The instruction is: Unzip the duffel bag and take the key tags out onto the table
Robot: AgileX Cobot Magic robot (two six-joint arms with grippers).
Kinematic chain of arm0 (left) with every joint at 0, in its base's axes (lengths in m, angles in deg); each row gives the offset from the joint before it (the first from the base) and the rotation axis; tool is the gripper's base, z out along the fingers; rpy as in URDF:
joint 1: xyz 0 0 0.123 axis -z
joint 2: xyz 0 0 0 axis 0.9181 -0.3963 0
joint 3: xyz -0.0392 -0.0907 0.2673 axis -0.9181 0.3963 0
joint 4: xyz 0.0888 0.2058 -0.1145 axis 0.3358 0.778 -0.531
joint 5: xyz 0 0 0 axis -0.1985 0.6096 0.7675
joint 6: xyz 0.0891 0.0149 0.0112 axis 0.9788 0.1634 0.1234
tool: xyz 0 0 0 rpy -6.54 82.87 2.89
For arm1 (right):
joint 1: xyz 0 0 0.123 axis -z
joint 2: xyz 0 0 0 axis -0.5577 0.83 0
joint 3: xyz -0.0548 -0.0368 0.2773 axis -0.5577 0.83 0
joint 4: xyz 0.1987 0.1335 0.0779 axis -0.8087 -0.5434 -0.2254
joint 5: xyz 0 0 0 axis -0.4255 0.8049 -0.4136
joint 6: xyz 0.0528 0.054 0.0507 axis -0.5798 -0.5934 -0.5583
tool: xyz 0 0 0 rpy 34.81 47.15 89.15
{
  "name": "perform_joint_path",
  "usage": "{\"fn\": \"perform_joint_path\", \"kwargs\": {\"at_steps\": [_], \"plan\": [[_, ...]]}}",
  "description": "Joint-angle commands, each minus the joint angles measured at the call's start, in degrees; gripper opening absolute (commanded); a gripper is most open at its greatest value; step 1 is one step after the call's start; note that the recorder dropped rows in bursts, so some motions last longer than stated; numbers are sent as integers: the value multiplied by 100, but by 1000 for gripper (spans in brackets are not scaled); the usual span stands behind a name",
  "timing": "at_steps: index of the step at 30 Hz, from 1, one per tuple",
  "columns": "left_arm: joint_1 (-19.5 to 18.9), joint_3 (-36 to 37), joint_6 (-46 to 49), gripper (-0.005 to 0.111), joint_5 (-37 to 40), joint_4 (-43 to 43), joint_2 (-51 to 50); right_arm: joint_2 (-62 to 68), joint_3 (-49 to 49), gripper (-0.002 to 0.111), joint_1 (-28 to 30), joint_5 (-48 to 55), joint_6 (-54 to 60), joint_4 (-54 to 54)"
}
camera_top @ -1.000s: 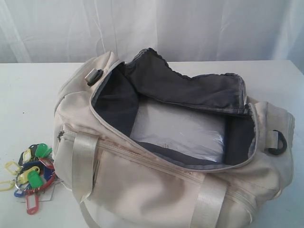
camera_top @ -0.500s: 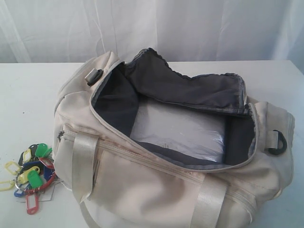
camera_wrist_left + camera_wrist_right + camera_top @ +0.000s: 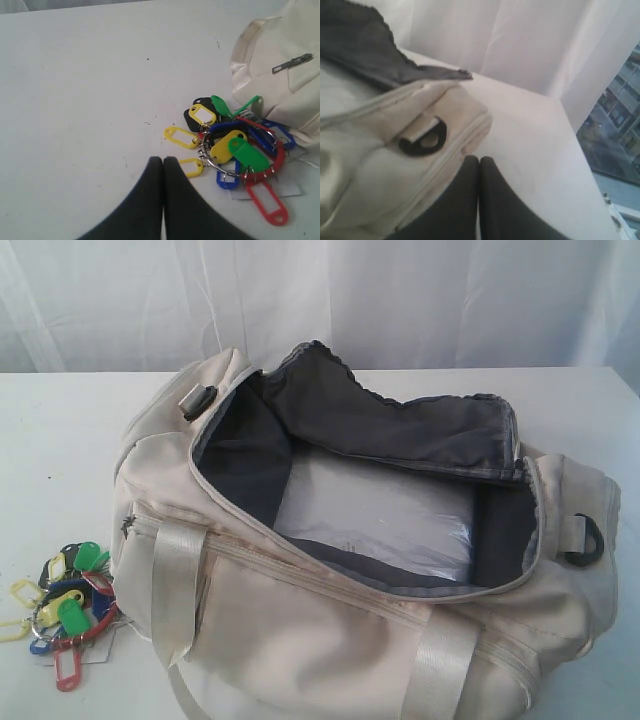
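Observation:
The cream duffel bag lies unzipped in the exterior view, its dark grey lining folded back over a pale bottom panel. The key tags rest on the white table just left of the bag's end. In the left wrist view the same key tags lie beside the duffel bag; my left gripper is nearly shut, its tips next to a yellow tag. My right gripper is shut on nothing, beside the bag's end with a black D-ring. Neither gripper shows in the exterior view.
A white paper label lies under the tags. White curtains hang behind the table. The table's far right corner drops off toward a window.

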Motion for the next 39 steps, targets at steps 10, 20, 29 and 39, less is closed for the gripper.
{"fn": "perform_joint_path", "kwargs": {"at_steps": [10, 20, 29, 39], "plan": [[97, 15, 36, 0, -3, 0, 25, -33, 345, 0, 260, -28, -22, -21], [97, 15, 36, 0, -3, 0, 25, -33, 345, 0, 1281, -28, -22, -21], [97, 15, 36, 0, -3, 0, 25, -33, 345, 0, 1281, -25, -22, -21], [97, 15, 34, 0, 7, 0, 25, -33, 345, 0, 1259, -100, -22, -1621]]}}
